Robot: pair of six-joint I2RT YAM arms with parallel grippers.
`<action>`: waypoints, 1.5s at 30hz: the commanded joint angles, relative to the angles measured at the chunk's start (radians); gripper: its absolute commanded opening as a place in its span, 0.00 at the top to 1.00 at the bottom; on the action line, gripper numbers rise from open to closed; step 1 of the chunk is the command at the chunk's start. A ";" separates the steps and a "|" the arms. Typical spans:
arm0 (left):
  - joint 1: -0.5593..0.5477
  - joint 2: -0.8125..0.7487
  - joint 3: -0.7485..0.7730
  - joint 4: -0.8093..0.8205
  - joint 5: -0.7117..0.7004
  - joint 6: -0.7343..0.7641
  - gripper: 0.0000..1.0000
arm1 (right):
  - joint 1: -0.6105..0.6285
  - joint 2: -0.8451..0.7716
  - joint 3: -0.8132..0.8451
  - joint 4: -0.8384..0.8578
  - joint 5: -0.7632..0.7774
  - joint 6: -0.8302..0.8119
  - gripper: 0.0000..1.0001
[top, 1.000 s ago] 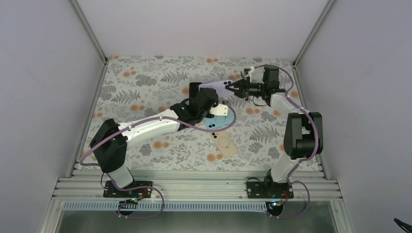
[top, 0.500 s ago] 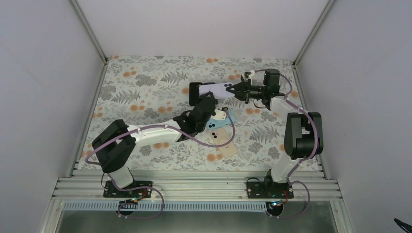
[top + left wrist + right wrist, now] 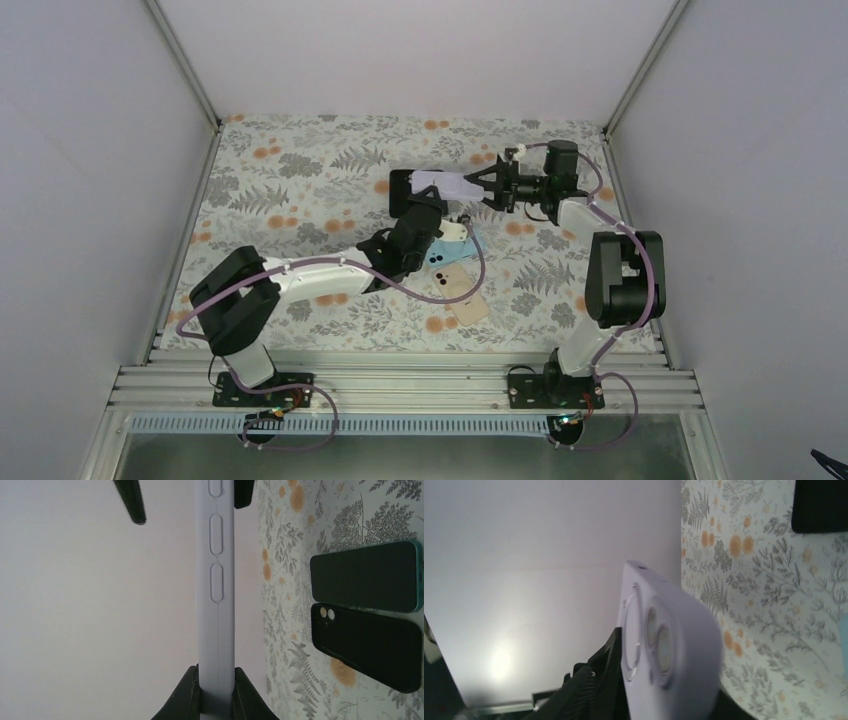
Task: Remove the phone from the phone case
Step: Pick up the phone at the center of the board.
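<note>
The left tool (image 3: 216,680) is pinching one end of the lavender silicone phone case (image 3: 215,605) narrowly. The right tool (image 3: 480,186) is straddling the opposite end, spread wide, one finger clear of it.

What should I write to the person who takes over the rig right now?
Left gripper: shut on the lilac case, which is in the air, roughly flat.
Right gripper: looks open around the camera end; one finger stands off the case.
Phone: its lenses show in the cutout, so it is inside the case.
Done: case lifted. Left: get the phone out.
</note>
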 commanded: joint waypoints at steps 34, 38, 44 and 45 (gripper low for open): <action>0.559 0.016 0.814 -0.766 1.442 -1.571 0.98 | -0.100 -0.202 0.360 -0.043 0.196 -0.449 0.01; 0.602 0.006 0.719 -0.551 1.648 -1.775 0.98 | -0.062 -0.212 0.355 -0.007 0.221 -0.430 0.00; 0.605 -0.008 0.572 -0.165 1.807 -2.064 0.98 | -0.009 -0.219 0.348 0.016 0.235 -0.389 0.01; 0.604 -0.012 0.546 -0.111 1.818 -2.104 0.98 | -0.002 -0.222 0.343 0.021 0.241 -0.381 0.01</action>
